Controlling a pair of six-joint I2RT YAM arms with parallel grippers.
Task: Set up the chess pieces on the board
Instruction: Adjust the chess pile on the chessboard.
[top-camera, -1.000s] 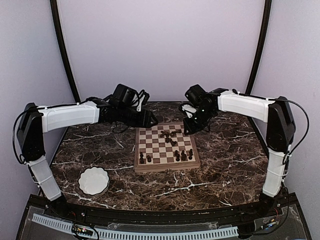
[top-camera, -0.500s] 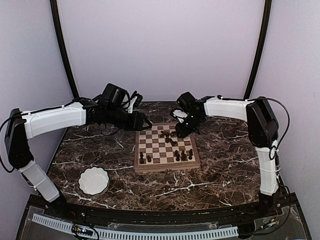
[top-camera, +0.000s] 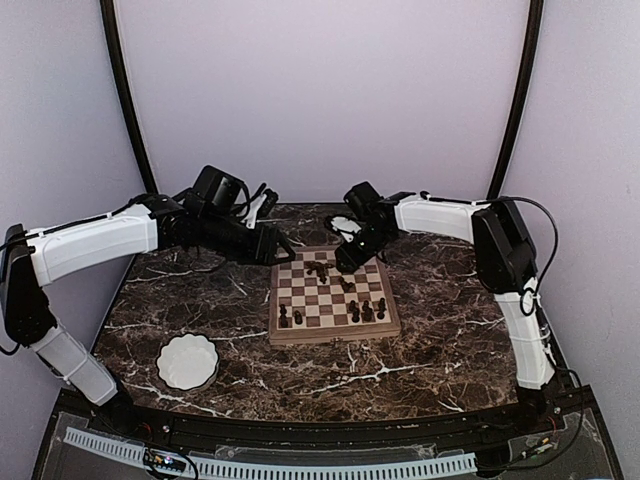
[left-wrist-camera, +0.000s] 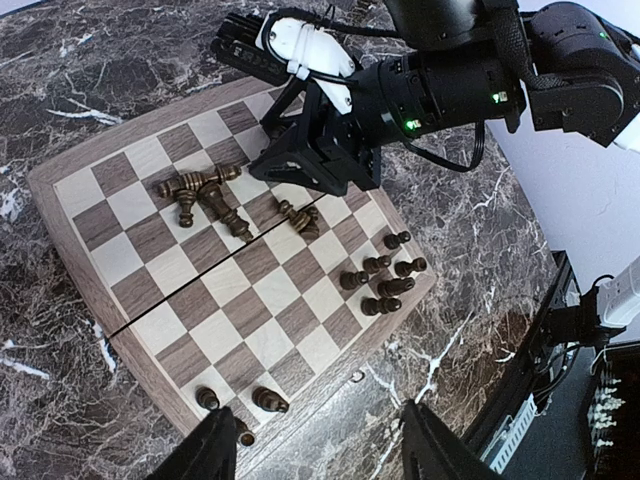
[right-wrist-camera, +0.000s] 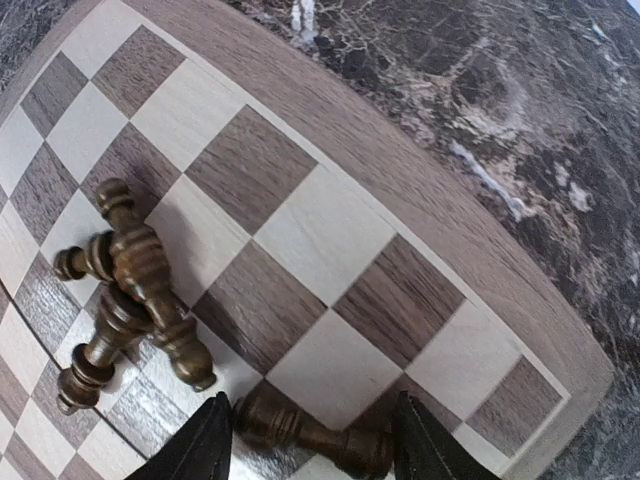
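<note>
right arm in over the far rows, jaws closing

right gripper (right-wrist-camera: 310, 402) has swung in low over the board (top-camera: 335, 333). its fingers are closing, and a fallen piece (right-wrist-camera: 310, 432) lies loose between them. left gripper (left-wrist-camera: 320, 425) gapes empty, drawn back leftward. several chess pieces (left-wrist-camera: 215, 197) lie toppled at the far rows, so righting remains.

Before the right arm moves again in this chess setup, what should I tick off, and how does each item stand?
1. Right gripper jaws apart: ok.
2. A lying chessman sits between its fingertips: ok.
3. Fingertips touching that chessman: cannot tell.
4. Pieces upright: not ok; a crossed pile lies toppled on the chessboard.
5. Left gripper open and empty: ok.
6. Standing cluster is apart from the right gripper: ok.
</note>
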